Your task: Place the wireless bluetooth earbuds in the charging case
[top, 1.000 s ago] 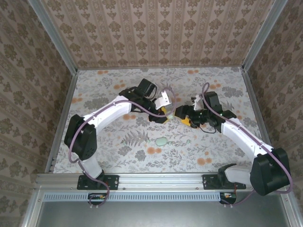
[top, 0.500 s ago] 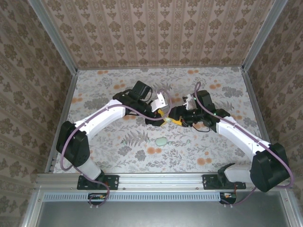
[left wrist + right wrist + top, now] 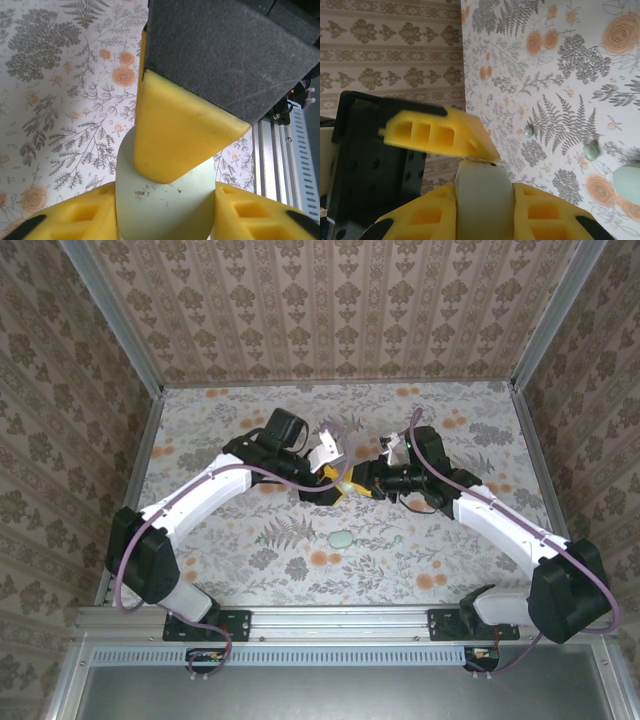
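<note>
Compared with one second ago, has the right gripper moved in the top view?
Yes. The right gripper has shifted left: earlier well right of the unmoved pale green oval piece on the table, now only slightly right of it.

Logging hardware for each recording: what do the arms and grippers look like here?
Both arms match: left arm and right arm have white link shells, black joints and a purple cable alongside. The left gripper and right gripper have black bodies, yellow fingers with rectangular hollows.

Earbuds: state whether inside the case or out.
Out: both earbuds lie on the table, apart from the case in the right end effector.
</note>
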You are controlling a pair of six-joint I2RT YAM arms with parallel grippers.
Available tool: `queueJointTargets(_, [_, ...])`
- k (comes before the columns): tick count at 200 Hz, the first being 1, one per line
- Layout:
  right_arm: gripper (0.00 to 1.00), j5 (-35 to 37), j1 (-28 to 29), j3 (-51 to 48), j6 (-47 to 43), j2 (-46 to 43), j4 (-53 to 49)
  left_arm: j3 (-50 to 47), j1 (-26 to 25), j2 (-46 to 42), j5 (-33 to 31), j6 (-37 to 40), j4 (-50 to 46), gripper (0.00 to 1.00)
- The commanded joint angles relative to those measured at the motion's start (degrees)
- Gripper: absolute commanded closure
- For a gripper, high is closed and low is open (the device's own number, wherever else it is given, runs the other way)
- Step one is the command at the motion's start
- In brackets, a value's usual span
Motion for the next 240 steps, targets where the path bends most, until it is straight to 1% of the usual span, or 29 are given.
queueJointTargets(1, [0.84, -1.09, 0.3, 1.94, 4.27, 1.74, 3.68, -1.91, 1.36, -4.72, -1.66, -7.95, 6.4, 0.32])
queueJointTargets(6, [0.84, -0.99, 0.3, 2.1, 4.81, 1.96, 4.08, -2.33, 1.83, -5.36, -2.92, -9.98, 7.63, 0.3])
queueJointTargets(23, [0.84, -0.87, 0.3, 2.25, 7.97, 2.69, 7.1, -3.61, 4.09, -6.9, -4.26, -17.59, 12.13, 0.29])
queueJointTargets(33, [0.84, -0.96, 0.36, 2.21, 10.19, 3.42, 9.78, -3.67, 5.13, -7.7, -5.82, -20.92, 12.82, 0.27])
queueJointTargets(41, [0.83, -0.98, 0.32, 2.46, 11.5, 4.05, 11.39, -3.45, 5.7, -8.5, -5.89, -21.16, 12.06, 0.26])
queueJointTargets(46, [0.83, -1.0, 0.34, 2.79, 12.0, 4.7, 11.91, -3.39, 5.97, -9.03, -8.29, -20.45, 11.35, 0.24])
queueJointTargets(53, [0.83, -1.25, 0.22, 3.48, 12.44, 5.08, 12.73, -3.24, 6.29, -10.0, -9.7, -19.22, 10.24, 0.22])
queueJointTargets(58, [0.83, -1.58, 0.21, 4.24, 12.88, 7.16, 13.08, -3.29, 6.62, -10.73, -10.97, -18.53, 9.67, 0.2])
queueJointTargets(65, [0.83, -2.2, 0.21, 5.07, 13.63, 8.35, 13.88, -3.53, 7.39, -11.77, -11.39, -18.17, 9.62, 0.19])
queueJointTargets(81, [0.83, -3.49, 0.13, 6.45, 15.88, 10.46, 15.88, -6.72, 10.15, -13.76, -7.93, -20.14, 14.18, 0.17])
queueJointTargets(86, [0.83, -3.5, 0.16, 6.48, 16.98, 10.81, 16.87, -8.38, 11.12, -14.42, -6.77, -21.57, 16.87, 0.17])
queueJointTargets(89, [0.83, -3.51, 0.2, 6.41, 17.61, 10.96, 17.56, -9.36, 11.79, -14.69, -4.41, -22.6, 18.67, 0.17])
queueJointTargets(98, [0.83, -3.75, 0.13, 6.06, 19.76, 11.19, 20.08, -12.57, 12.32, -15.44, -0.56, -25.75, 24.82, 0.17])
queueJointTargets(100, [0.83, -3.81, 0.08, 6.04, 20.19, 11.23, 20.66, -13.32, 13.67, -15.58, 0.14, -26.48, 26.23, 0.17])
queueJointTargets(103, [0.83, -3.96, 0.16, 5.97, 20.72, 11.24, 21.37, -14.4, 14.24, -15.83, 0.94, -27.46, 28.4, 0.17])
queueJointTargets(115, [0.83, -4.27, 0.03, 6.24, 21.95, 11.17, 22.49, -18.65, 14.75, -16.8, 4.6, -30.2, 36.72, 0.18])
queueJointTargets(134, [0.83, -4.86, -0.14, 7.13, 22.66, 10.73, 22.39, -23.24, 14.7, -18.05, 7.48, -32.13, 46.48, 0.19])
queueJointTargets(151, [0.83, -5.17, -0.67, 7.36, 24.06, 10.45, 23.75, -25.03, 14.69, -19.06, 10.74, -30.34, 49.79, 0.19])
queueJointTargets(166, [0.83, -5.18, -1.4, 6.97, 26.13, 10.12, 26.73, -26.11, 14.79, -19.69, 10.8, -29.72, 51.38, 0.19])
queueJointTargets(186, [0.83, -4.69, -2.3, 5.92, 28.83, 9.04, 30.65, -25.94, 14.97, -18.32, 11.63, -32.56, 54.82, 0.23])
queueJointTargets(215, [0.83, -4.3, -3.38, 5.06, 30.07, 6.79, 31.5, -25.18, 14.8, -15.35, 14.96, -36.42, 62.76, 0.24])
queueJointTargets(240, [0.82, -4.25, -4.31, 4.81, 31.58, 5.87, 31.74, -24.33, 13.96, -14.48, 14.42, -33.77, 63.06, 0.25])
